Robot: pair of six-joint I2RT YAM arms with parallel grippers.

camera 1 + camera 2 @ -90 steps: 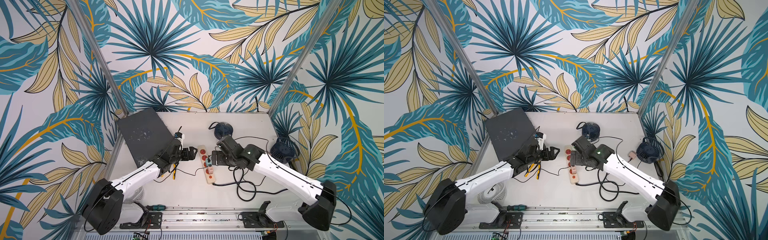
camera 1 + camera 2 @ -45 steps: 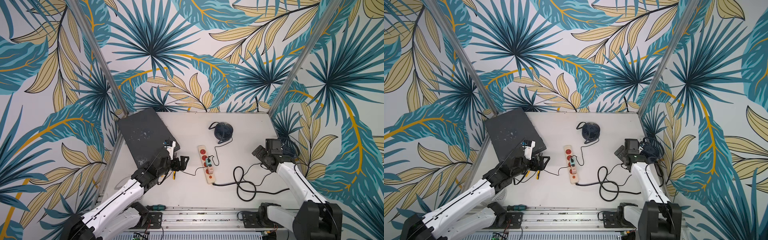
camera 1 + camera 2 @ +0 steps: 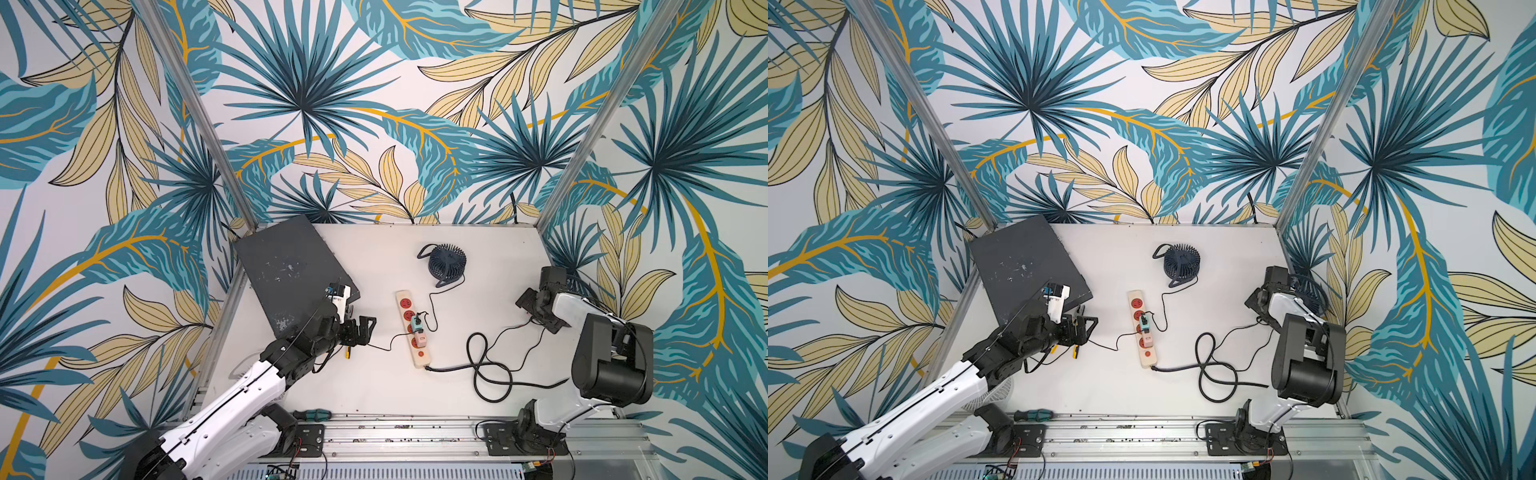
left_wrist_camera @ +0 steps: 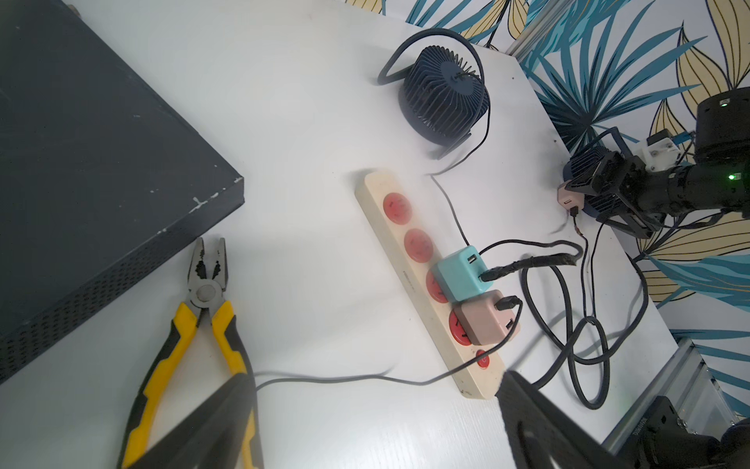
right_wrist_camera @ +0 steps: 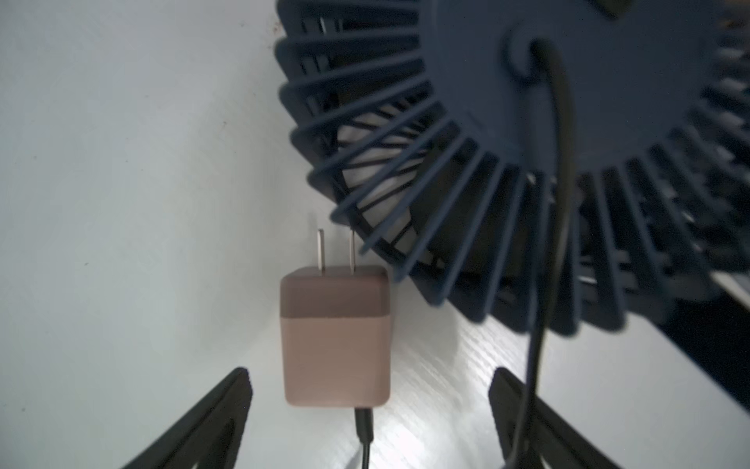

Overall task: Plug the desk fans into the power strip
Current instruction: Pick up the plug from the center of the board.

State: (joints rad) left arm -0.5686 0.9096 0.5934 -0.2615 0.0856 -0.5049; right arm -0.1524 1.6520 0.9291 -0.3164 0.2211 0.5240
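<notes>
The power strip (image 3: 413,328) lies in the middle of the desk (image 3: 374,390), running from far to near, and shows in both top views. Its four red sockets sit in a row. A small red button (image 4: 483,359) is at the near end, where a thick black cord (image 3: 486,368) leaves and loops off to the right. A teal plug (image 4: 460,274) sits in the third socket from the far end and a pink plug (image 4: 483,318) in the fourth. The two far sockets are bare. A thin cable runs from the teal plug to the far fan (image 3: 446,264), a dark blue one standing just past the strip's far end. The pink plug's thin cable trails left across the desk.

The left fingers (image 3: 366,328) are spread wide and hold nothing. They hover left of the strip, near yellow-handled pliers (image 4: 203,304) that lie beside a dark flat box (image 3: 291,270) at the far left. A screwdriver (image 3: 311,414) lies at the desk's near edge.

The right fingers (image 3: 530,302) are at the right edge of the desk, well apart from the strip. They are released, one on each side of a loose plug (image 5: 335,341), without touching it. This plug is pink, lies flat on the desk with its two prongs bare, and has a cable leaving its back. Just beside it stands the right fan (image 5: 568,101), also dark blue.
</notes>
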